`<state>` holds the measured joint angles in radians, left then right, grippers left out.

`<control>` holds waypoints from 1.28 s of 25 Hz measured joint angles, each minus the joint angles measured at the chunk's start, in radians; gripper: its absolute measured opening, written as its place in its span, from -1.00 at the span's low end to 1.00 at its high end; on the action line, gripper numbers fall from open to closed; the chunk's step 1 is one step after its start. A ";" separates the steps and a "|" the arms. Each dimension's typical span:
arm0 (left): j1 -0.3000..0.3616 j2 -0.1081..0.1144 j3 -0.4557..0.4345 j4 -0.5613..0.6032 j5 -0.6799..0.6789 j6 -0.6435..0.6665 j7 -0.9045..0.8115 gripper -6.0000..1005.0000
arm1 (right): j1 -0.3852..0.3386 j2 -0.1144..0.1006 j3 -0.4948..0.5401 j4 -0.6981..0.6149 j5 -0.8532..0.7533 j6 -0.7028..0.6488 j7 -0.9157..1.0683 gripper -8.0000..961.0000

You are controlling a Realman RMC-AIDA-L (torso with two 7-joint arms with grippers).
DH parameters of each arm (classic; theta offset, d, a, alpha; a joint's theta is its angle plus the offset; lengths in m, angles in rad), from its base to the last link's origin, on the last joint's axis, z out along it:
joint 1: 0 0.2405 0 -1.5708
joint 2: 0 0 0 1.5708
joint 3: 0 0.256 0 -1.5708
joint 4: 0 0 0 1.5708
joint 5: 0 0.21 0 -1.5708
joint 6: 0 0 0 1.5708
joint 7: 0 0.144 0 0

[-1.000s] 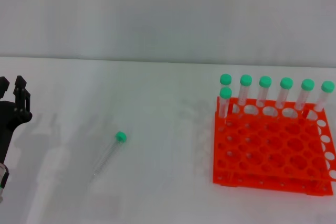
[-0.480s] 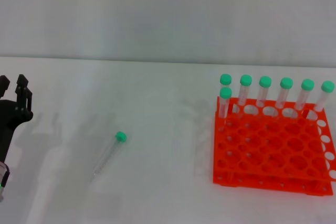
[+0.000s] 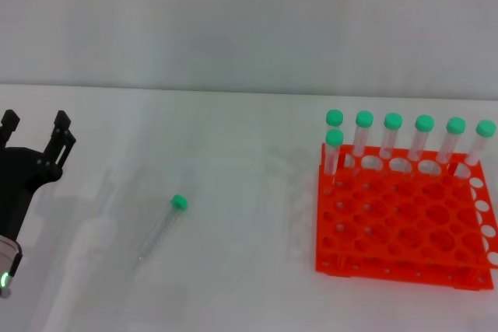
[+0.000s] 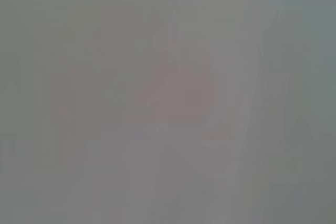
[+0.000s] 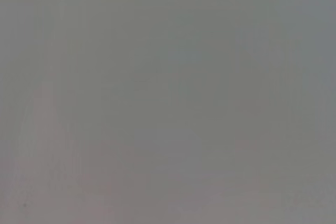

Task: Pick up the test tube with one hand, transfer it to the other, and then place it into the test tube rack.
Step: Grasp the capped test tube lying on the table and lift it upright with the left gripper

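A clear test tube (image 3: pixel 162 227) with a green cap lies flat on the white table, left of centre in the head view, cap pointing away from me. My left gripper (image 3: pixel 35 126) hovers at the far left edge, well to the left of the tube, its two black fingers spread open with nothing between them. The red test tube rack (image 3: pixel 405 223) stands on the right. The right gripper is out of view. Both wrist views show only a blank grey surface.
Several green-capped tubes (image 3: pixel 393 136) stand upright along the rack's back rows. The white table (image 3: pixel 249 153) stretches between the lying tube and the rack.
My left gripper's fingers have spread wider apart, and the arm has shifted slightly right.
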<state>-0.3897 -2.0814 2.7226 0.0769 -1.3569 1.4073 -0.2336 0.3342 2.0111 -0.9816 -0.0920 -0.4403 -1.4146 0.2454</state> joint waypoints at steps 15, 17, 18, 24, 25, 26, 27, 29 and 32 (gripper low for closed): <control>-0.016 0.012 0.000 -0.027 0.082 -0.008 -0.125 0.78 | -0.007 0.000 0.008 0.011 0.002 0.003 0.000 -0.33; -0.029 0.014 0.000 -0.067 0.121 -0.007 -0.209 0.78 | -0.008 0.000 0.008 0.011 0.002 0.003 0.000 -0.33; -0.040 0.015 0.000 -0.107 0.150 -0.007 -0.283 0.78 | -0.008 0.000 0.008 0.012 0.002 0.003 0.000 -0.33; -0.097 0.013 0.002 -0.286 0.262 -0.001 -0.589 0.78 | -0.009 0.000 0.009 0.012 0.002 0.003 0.000 -0.33; -0.104 0.013 0.006 -0.310 0.276 -0.001 -0.629 0.78 | -0.009 0.000 0.009 0.012 0.002 0.004 0.000 -0.33; -0.113 0.015 0.020 -0.339 0.287 0.000 -0.681 0.78 | -0.008 0.000 0.009 0.012 0.002 0.004 -0.001 -0.33; -0.121 0.015 0.043 -0.370 0.294 0.001 -0.735 0.78 | -0.008 0.000 0.009 0.012 0.002 0.004 -0.001 -0.33; -0.135 0.015 0.095 -0.436 0.304 0.005 -0.848 0.78 | -0.006 0.000 0.009 0.012 0.002 0.005 -0.001 -0.33; -0.162 0.011 0.124 -0.550 0.357 0.032 -1.016 0.78 | -0.005 0.000 0.009 0.012 0.002 0.009 -0.001 -0.33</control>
<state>-0.5518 -2.0704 2.8466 -0.4732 -0.9997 1.4394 -1.2500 0.3295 2.0110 -0.9725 -0.0804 -0.4388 -1.4055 0.2441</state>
